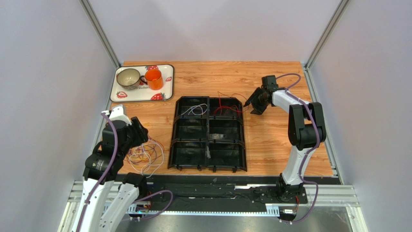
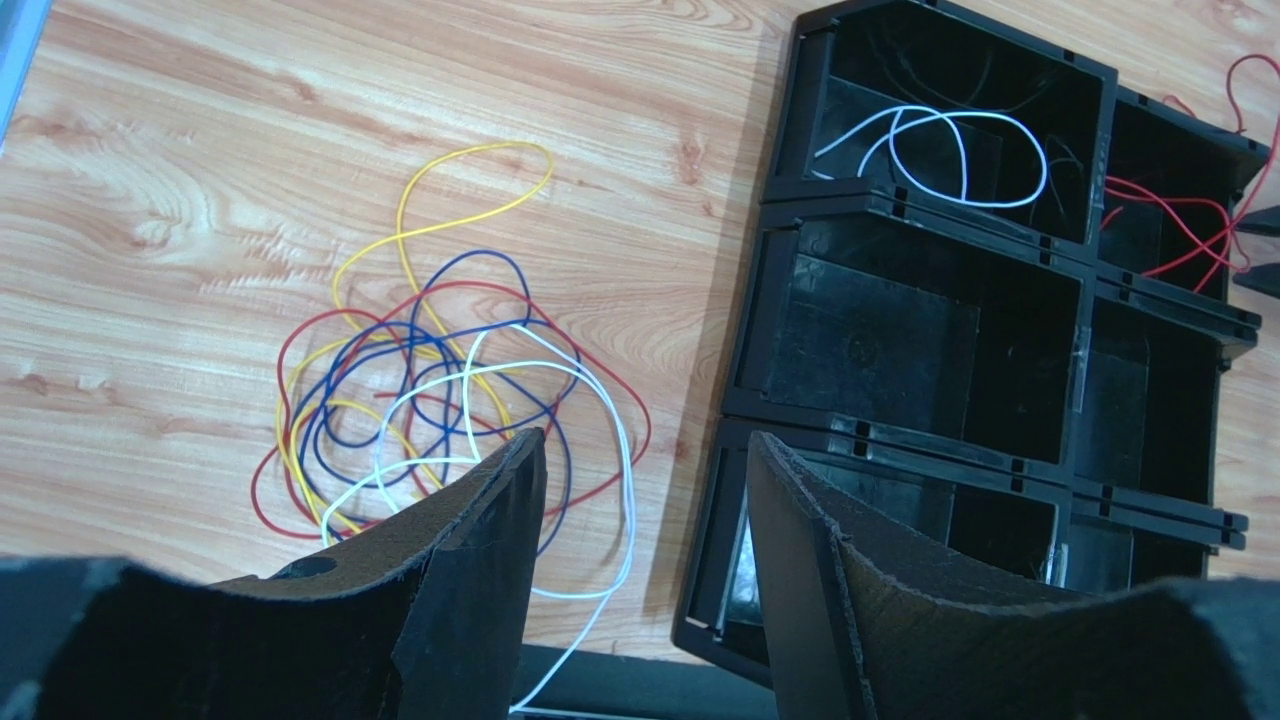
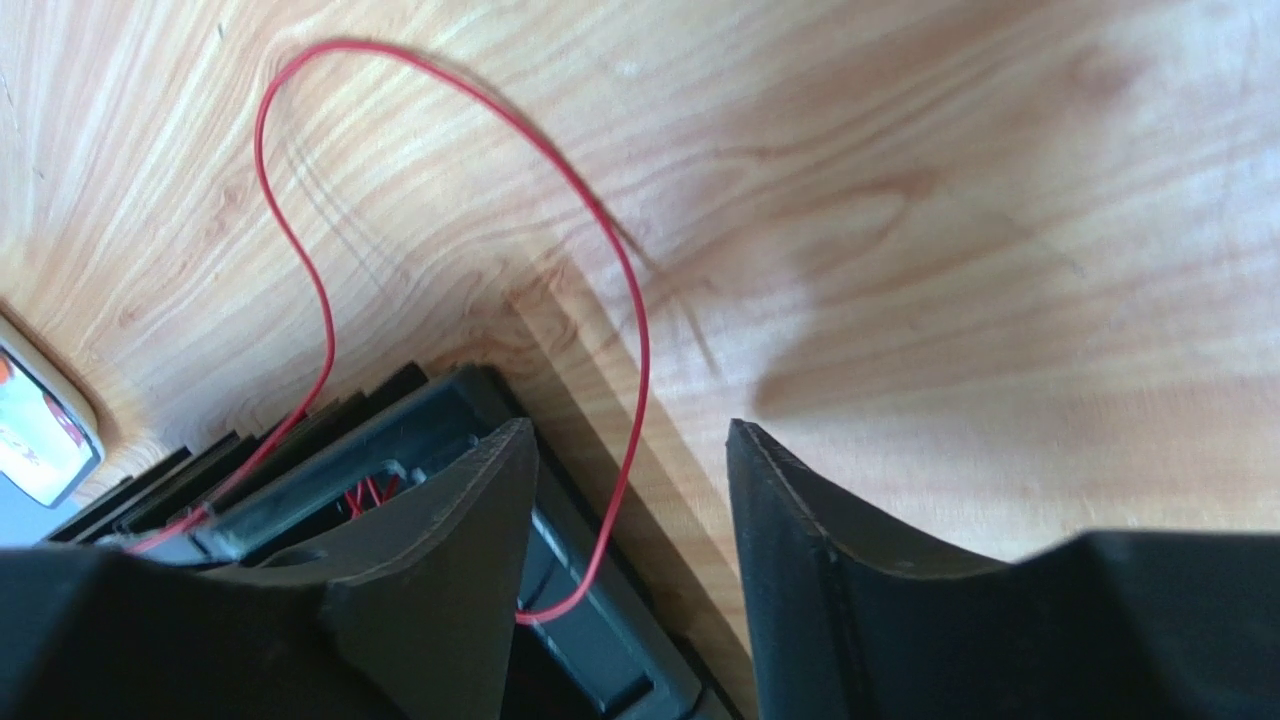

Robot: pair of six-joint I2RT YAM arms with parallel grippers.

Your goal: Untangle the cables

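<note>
Cables (image 1: 145,155) lie in a loose tangle of red, blue, yellow and white loops on the desk (image 1: 271,145) at its near left corner, just left of the black tray (image 1: 209,133). The left jaws hang spread above this heap (image 2: 436,405), with nothing between them. That arm is folded tight, wrist bent down over the corner, and in the top view it covers the heap's left side. In its wrist view the nearest loops run behind the jaws.

The right jaws stand apart too, over the desk by the tray's far right corner (image 3: 421,420). A red cable (image 3: 301,255) loops across the wood, comes down through the gap and turns out of sight behind one jaw, unpinched. The right arm stands tall, its forearm stretched far and left towards the tray.

A white cable (image 2: 932,150) lies coiled in the far left compartment. Red strands (image 1: 227,107) fill the far right one and spill over its rim. From above they are hair-fine and hard to trace.
</note>
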